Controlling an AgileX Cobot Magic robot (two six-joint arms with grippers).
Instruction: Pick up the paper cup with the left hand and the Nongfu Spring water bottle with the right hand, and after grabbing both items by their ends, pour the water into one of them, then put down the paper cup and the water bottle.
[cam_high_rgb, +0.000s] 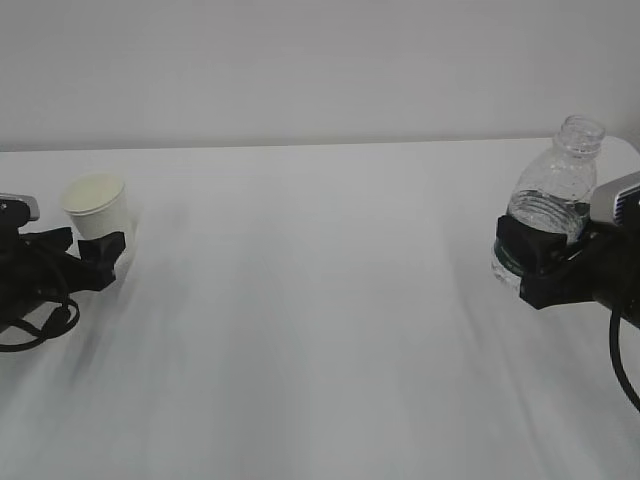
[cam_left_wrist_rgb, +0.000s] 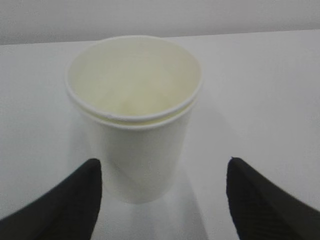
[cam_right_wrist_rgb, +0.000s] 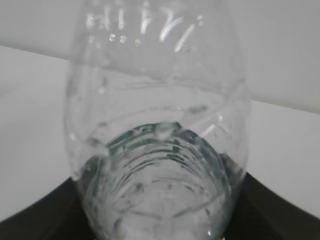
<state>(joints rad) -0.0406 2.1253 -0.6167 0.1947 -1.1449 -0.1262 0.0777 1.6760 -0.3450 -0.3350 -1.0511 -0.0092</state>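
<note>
The left hand (cam_high_rgb: 105, 258) is seen low at the left edge of the tabletop (cam_high_rgb: 320, 330), fingers (cam_left_wrist_rgb: 55, 205) spread wide on either side of the paper cup (cam_high_rgb: 98, 207). A gap is seen in the left wrist view between each finger and the cup wall, so no grip is shown. The cup (cam_left_wrist_rgb: 134, 112) is standing upright on the tabletop, mouth up; its pale cream inside looks empty, though a thin layer of liquid cannot be ruled out. A double rim line is visible near the top.

The right hand (cam_high_rgb: 540, 258) is at the right edge, closed around the lower body of the Nongfu Spring water bottle (cam_high_rgb: 555, 190). The bottle is held tilted slightly, neck up and uncapped. Whether its base touches the tabletop cannot be told. In the right wrist view the clear ribbed bottle (cam_right_wrist_rgb: 157, 125) fills the frame between dark fingers (cam_right_wrist_rgb: 40, 215); droplets cling inside the upper wall. The water (cam_right_wrist_rgb: 160, 200) appears in the lower part, level unclear.
</note>
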